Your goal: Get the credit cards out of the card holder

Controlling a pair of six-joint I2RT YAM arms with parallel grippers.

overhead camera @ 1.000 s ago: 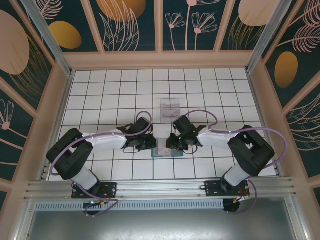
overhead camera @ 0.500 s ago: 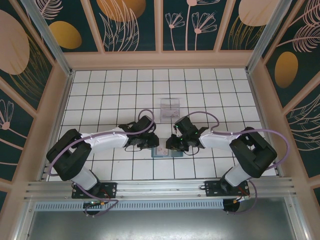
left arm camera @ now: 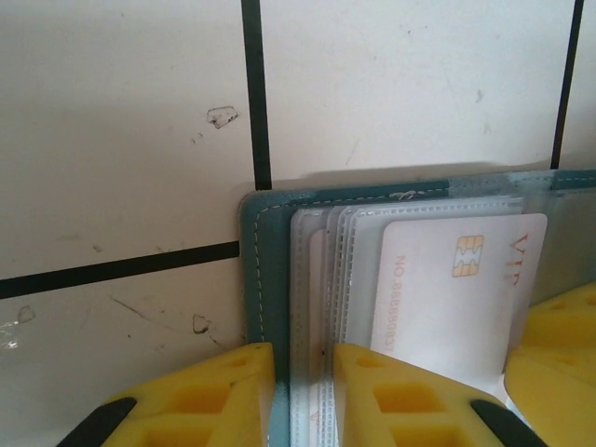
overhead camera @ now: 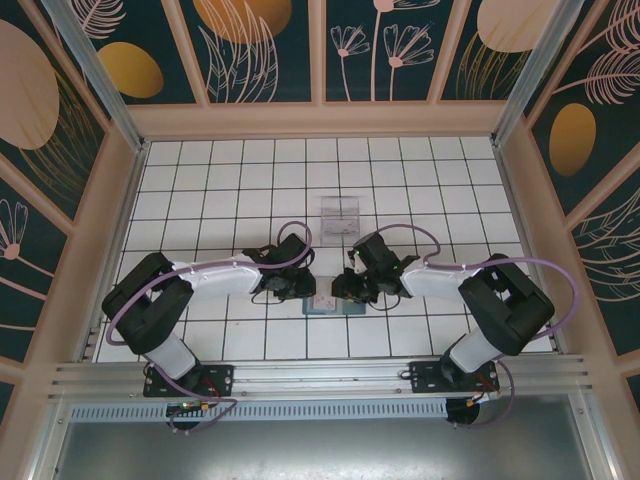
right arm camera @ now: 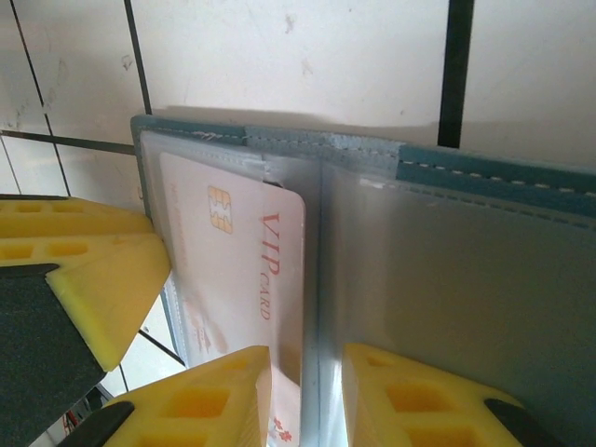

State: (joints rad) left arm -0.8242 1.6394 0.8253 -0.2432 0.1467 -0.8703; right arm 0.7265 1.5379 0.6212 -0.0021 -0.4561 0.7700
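As L pincer [left arm camera: 303, 361] & R pincer [right arm camera: 307, 358] clamp card holder [left arm camera: 253, 270] edges, open tiles [left arm camera: 121, 112] lie beyond.

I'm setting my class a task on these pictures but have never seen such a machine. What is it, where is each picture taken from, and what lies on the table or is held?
Two robot arms are bolted at the near edge of a table. One picture looks down from above; the other two come from a camera on each wrist, that arm's yellow fingers at the bottom. A teal card holder lies open between them. The left end effector and the right end effector each pinch its clear sleeves. One sleeve holds a white VIP card. A clear tray sits farther back.
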